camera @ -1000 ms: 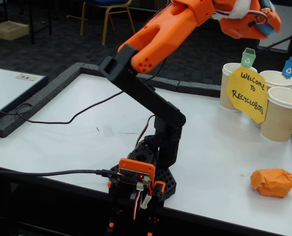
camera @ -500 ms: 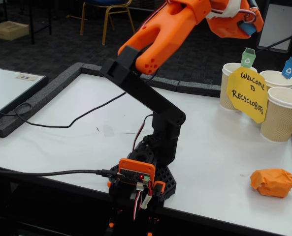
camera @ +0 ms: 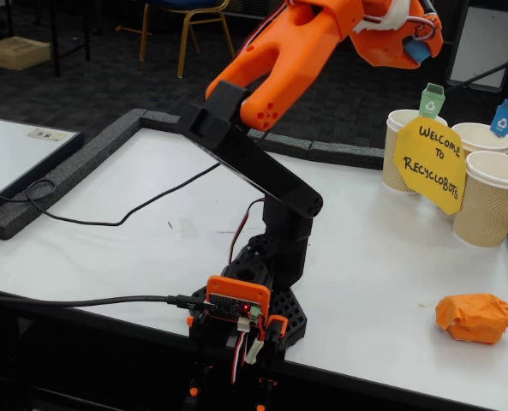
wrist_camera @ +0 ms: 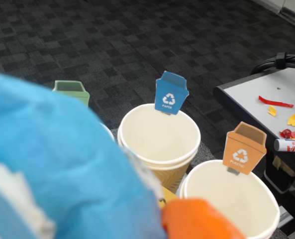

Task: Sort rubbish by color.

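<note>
Wrist view has the blue paper lump (wrist_camera: 62,159) filling the lower left, pinched in the fingers (wrist_camera: 137,219) and hanging over the three cups, so the carry looks nearly done; the next move calls for centring over the cup with the blue flag (wrist_camera: 159,139) and letting go. That view shows the flags and open cup mouths close up, while the fixed view shows only a sliver of blue at the raised arm's tip (camera: 415,50) but reveals the orange lump (camera: 476,318) waiting on the table (camera: 151,248).
</note>
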Controlling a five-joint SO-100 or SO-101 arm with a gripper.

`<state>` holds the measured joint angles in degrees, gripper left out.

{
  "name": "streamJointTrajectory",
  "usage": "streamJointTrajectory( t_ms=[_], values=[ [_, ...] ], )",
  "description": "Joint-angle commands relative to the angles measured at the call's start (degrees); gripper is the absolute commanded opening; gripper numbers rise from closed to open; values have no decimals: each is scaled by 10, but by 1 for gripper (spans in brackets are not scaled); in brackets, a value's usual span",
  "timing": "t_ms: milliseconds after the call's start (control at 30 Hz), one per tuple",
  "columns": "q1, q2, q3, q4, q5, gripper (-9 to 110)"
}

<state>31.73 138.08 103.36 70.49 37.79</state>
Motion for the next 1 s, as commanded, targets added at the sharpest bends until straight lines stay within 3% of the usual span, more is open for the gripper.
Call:
streamJointTrajectory(
  t_ms=[0,967],
  values=[
    [-10,-19,-80,-11,-12,0],
    [-15,-338,-282,-85,-101,0]
  ],
)
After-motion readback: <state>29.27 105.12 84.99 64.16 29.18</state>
